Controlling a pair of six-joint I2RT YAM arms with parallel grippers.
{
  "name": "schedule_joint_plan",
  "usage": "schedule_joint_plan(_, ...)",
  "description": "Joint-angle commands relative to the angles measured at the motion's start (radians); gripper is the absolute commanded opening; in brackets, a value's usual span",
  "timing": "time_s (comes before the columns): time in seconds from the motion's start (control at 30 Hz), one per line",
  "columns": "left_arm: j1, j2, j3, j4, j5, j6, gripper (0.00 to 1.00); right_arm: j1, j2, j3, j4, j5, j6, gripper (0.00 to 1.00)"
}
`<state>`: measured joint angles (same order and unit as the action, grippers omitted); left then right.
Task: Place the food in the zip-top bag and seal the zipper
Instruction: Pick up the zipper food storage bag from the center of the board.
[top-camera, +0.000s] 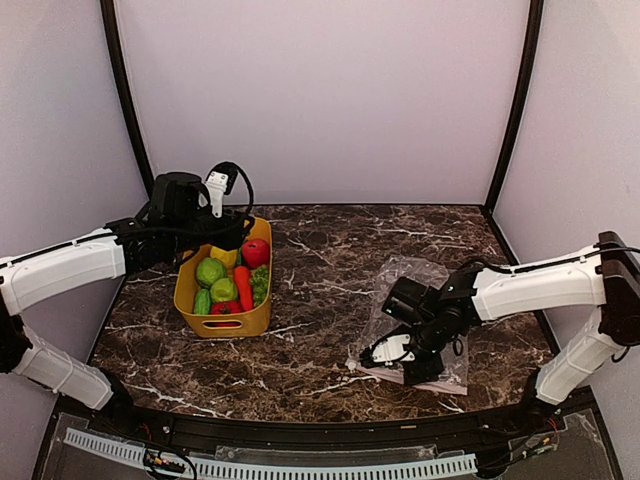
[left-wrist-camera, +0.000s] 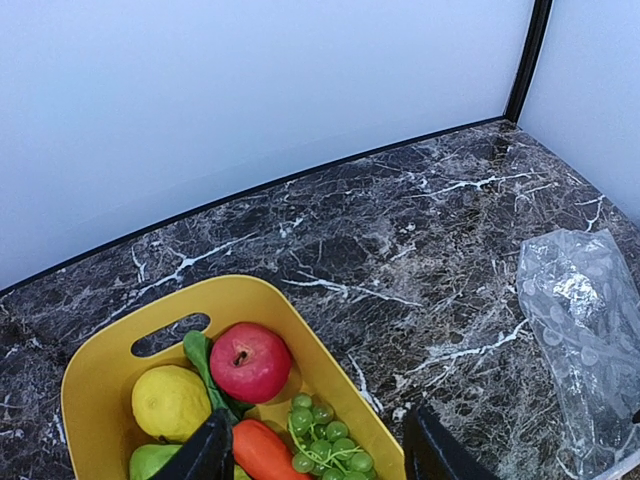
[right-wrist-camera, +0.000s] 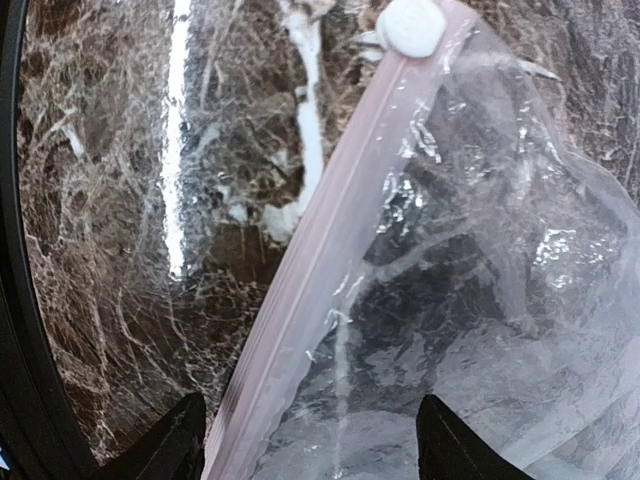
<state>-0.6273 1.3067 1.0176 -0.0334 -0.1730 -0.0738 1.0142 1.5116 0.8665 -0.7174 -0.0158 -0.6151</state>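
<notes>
Now dealing with the zip-top bag (top-camera: 405, 275), lying flat on the worktop (top-camera: 320, 260) at lower right of the top view. Judging it very light, soft and slippery, crumpling easily; probably best taking it by the stiffer pinkish zipper (right-wrist-camera: 330, 260) along its edge. Holding the right gripper (right-wrist-camera: 315, 445) with fingers well apart astride that strip, clamping nothing; touching the film or not, impossible telling. Hanging the left gripper (left-wrist-camera: 315, 450), likewise apart and empty, over the food (top-camera: 232, 280) in the yellow basket (top-camera: 190, 300), left of centre.
</notes>
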Motion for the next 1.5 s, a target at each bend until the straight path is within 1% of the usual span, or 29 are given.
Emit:
schedule_joint_plan(0.0, 0.003, -0.024, -0.005, -0.016, -0.03, 0.025, 0.57, 0.032, 0.023, 0.024, -0.041, 0.061, 0.064, 0.7)
schedule_joint_plan(0.1, 0.003, -0.023, -0.004, -0.016, -0.029, 0.025, 0.57, 0.039, 0.03, 0.015, -0.033, 0.113, 0.079, 0.7)
schedule_joint_plan(0.2, 0.004, -0.025, -0.005, -0.017, -0.026, 0.023, 0.57, 0.04, 0.04, -0.004, -0.005, 0.201, 0.083, 0.66)
schedule_joint_plan(0.27, 0.003, -0.027, -0.005, -0.017, -0.029, 0.025, 0.57, 0.038, 0.041, -0.005, 0.004, 0.233, 0.086, 0.63)
schedule_joint_plan(0.47, 0.004, -0.026, -0.006, -0.014, -0.03, 0.024, 0.57, 0.041, 0.056, -0.002, 0.004, 0.258, 0.108, 0.54)
schedule_joint_plan(0.53, 0.004, -0.025, -0.004, -0.013, -0.027, 0.02, 0.57, 0.041, 0.057, -0.001, 0.012, 0.298, 0.111, 0.45)
schedule_joint_plan(0.57, 0.003, -0.027, -0.004, -0.013, -0.027, 0.02, 0.57, 0.041, 0.057, 0.003, 0.012, 0.323, 0.112, 0.4)
schedule_joint_plan(0.6, 0.003, -0.027, -0.004, -0.013, -0.028, 0.019, 0.57, 0.039, 0.056, 0.009, 0.014, 0.348, 0.11, 0.31)
schedule_joint_plan(0.73, 0.004, -0.028, -0.005, -0.011, -0.033, 0.021, 0.57, 0.017, 0.047, 0.038, 0.042, 0.425, 0.095, 0.11)
schedule_joint_plan(0.83, 0.003, -0.02, -0.002, -0.01, -0.017, 0.01, 0.57, -0.043, 0.054, 0.101, 0.046, 0.425, 0.092, 0.0)
schedule_joint_plan(0.93, 0.003, -0.002, -0.004, 0.006, -0.024, -0.055, 0.56, -0.126, 0.06, 0.191, 0.05, 0.391, 0.094, 0.0)
schedule_joint_plan(1.07, 0.002, 0.017, 0.009, 0.02, -0.032, -0.21, 0.57, -0.217, 0.065, 0.321, 0.051, 0.351, 0.098, 0.0)
schedule_joint_plan(1.17, -0.008, 0.034, 0.023, 0.03, -0.006, -0.329, 0.57, -0.252, 0.07, 0.414, 0.068, 0.349, 0.09, 0.0)
schedule_joint_plan(1.23, -0.039, 0.055, 0.041, 0.043, -0.011, -0.368, 0.57, -0.262, 0.078, 0.469, 0.081, 0.351, 0.087, 0.0)
schedule_joint_plan(1.33, -0.124, 0.11, 0.073, 0.104, -0.046, -0.404, 0.59, -0.264, 0.099, 0.546, 0.099, 0.347, 0.094, 0.0)
schedule_joint_plan(1.43, -0.182, 0.177, 0.081, 0.184, -0.085, -0.47, 0.64, -0.265, 0.121, 0.602, 0.11, 0.32, 0.127, 0.0)
schedule_joint_plan(1.47, -0.203, 0.191, 0.082, 0.224, -0.09, -0.512, 0.65, -0.265, 0.13, 0.619, 0.111, 0.311, 0.144, 0.0)
